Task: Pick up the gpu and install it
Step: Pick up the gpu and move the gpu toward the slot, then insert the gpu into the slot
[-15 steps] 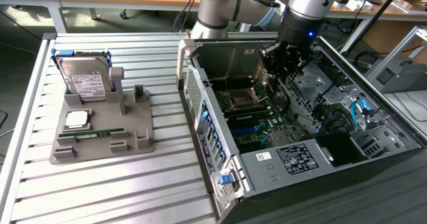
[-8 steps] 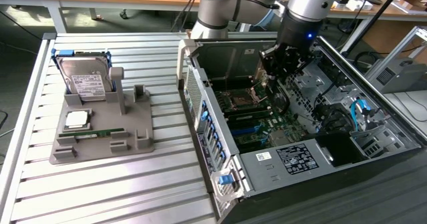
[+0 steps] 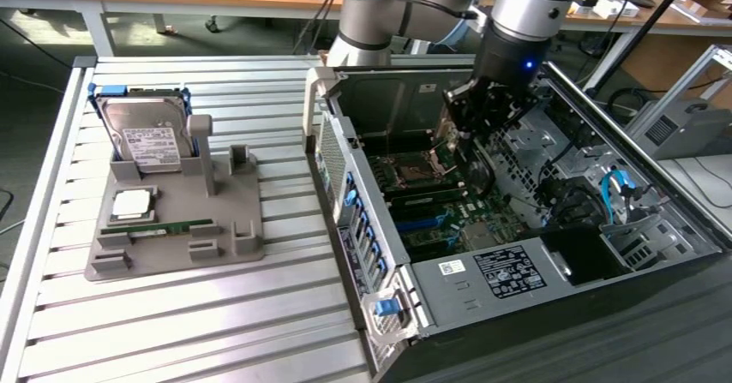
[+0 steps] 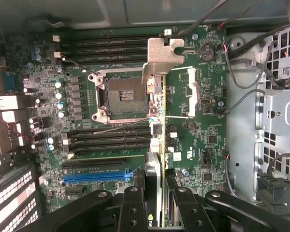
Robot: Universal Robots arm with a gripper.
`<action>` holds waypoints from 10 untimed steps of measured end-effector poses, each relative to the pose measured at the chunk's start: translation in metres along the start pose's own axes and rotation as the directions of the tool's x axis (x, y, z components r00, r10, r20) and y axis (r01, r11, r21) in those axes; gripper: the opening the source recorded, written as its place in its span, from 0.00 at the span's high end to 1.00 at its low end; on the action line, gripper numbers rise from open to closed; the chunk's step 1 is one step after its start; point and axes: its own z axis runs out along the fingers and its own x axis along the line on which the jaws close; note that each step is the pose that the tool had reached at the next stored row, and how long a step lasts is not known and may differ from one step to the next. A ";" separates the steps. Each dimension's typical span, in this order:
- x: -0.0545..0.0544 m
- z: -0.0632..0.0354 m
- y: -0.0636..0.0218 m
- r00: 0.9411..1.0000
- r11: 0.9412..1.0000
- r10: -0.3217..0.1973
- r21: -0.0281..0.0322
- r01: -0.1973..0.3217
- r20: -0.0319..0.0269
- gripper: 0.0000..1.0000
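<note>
My gripper [image 3: 471, 126] is lowered inside the open computer case [image 3: 343, 177], over the motherboard [image 3: 441, 220]. It is shut on the gpu [image 4: 156, 145], a thin dark card seen edge-on in the wrist view, with its silvery bracket [image 4: 162, 55] at the far end. The black fingers [image 4: 133, 203] clamp the card from both sides. The card hangs above the board beside the CPU socket [image 4: 123, 94], over the area just past the ends of the memory slots and the blue expansion slot [image 4: 94, 177]. Whether it touches the board I cannot tell.
A grey holder [image 3: 171, 220] stands on the slatted table at the exterior view's left, carrying a hard drive [image 3: 147, 134], a chip [image 3: 132, 203] and a green memory stick [image 3: 158, 227]. Cables [image 3: 612, 190] and a drive cage crowd the case's right side.
</note>
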 end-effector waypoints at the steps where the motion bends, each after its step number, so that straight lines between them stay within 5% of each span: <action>1: 0.000 0.0007 0.0000 1.000 1.000 0.000 0.000 0.000 0.000 0.73; 10: 0.000 0.0012 0.0001 1.000 1.000 0.000 0.000 0.000 0.000 0.73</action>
